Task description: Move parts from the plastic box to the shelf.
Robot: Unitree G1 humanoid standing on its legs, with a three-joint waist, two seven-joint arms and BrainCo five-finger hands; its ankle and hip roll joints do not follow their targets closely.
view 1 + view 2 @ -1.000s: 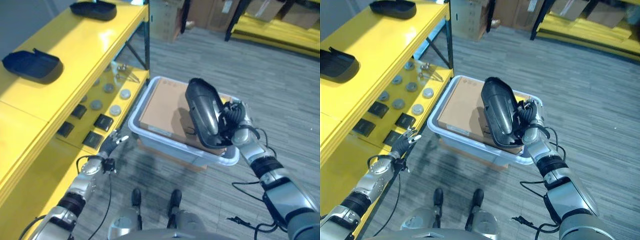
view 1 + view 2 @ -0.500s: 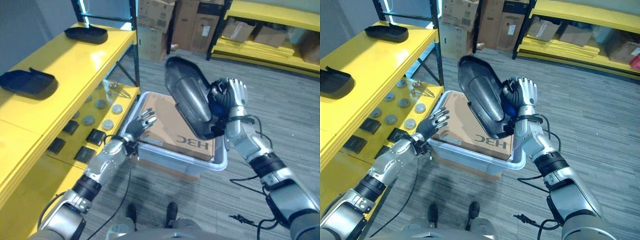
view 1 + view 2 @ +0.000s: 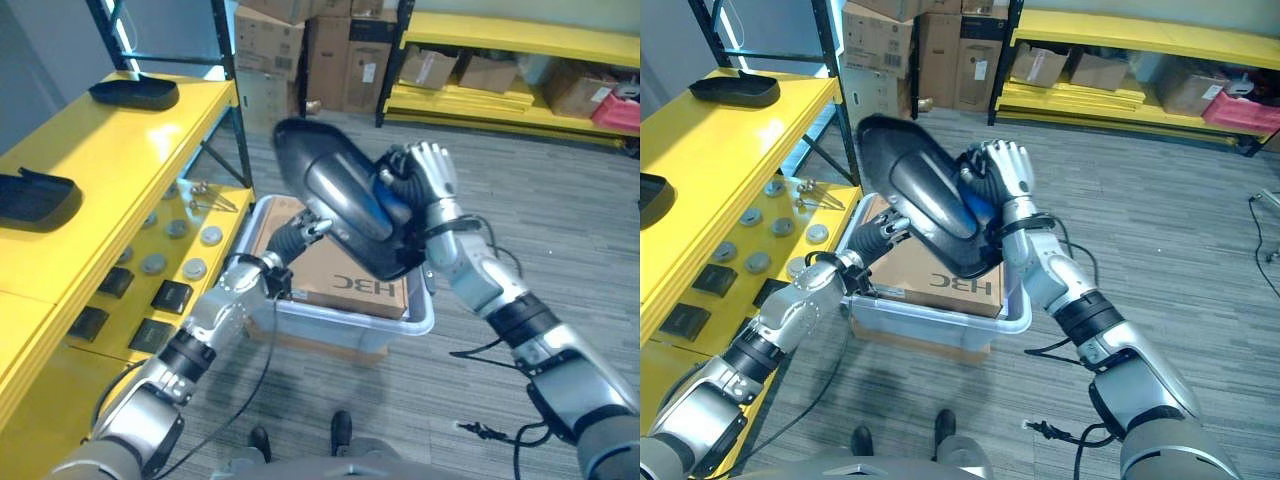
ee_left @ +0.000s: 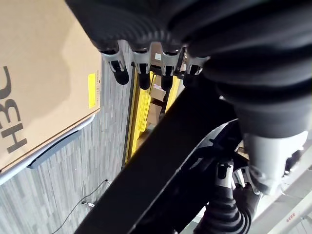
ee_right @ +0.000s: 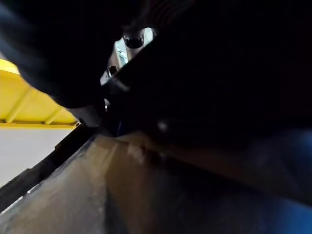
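Note:
A long black moulded part (image 3: 340,205) hangs tilted above the pale plastic box (image 3: 345,325), which holds a cardboard box (image 3: 350,285). My right hand (image 3: 428,178) is shut on the part's upper right edge, fingers curled over it. My left hand (image 3: 303,231) reaches up under the part's lower side with straight fingers (image 4: 140,68) against it; the part (image 4: 165,165) crosses the left wrist view as a dark bar. Two more black parts (image 3: 133,92) (image 3: 35,198) lie on top of the yellow shelf (image 3: 130,160) at the left.
The shelf's lower level (image 3: 200,240) carries round discs and flat black squares. A black upright (image 3: 228,60) stands at the shelf's far corner. Stacked cardboard boxes (image 3: 320,50) and another yellow rack (image 3: 500,60) line the back. Grey floor lies to the right.
The camera has tilted up. My right hand lifted the black part higher above the box and carried it left. My left hand rose from beside the shelf to the part's underside.

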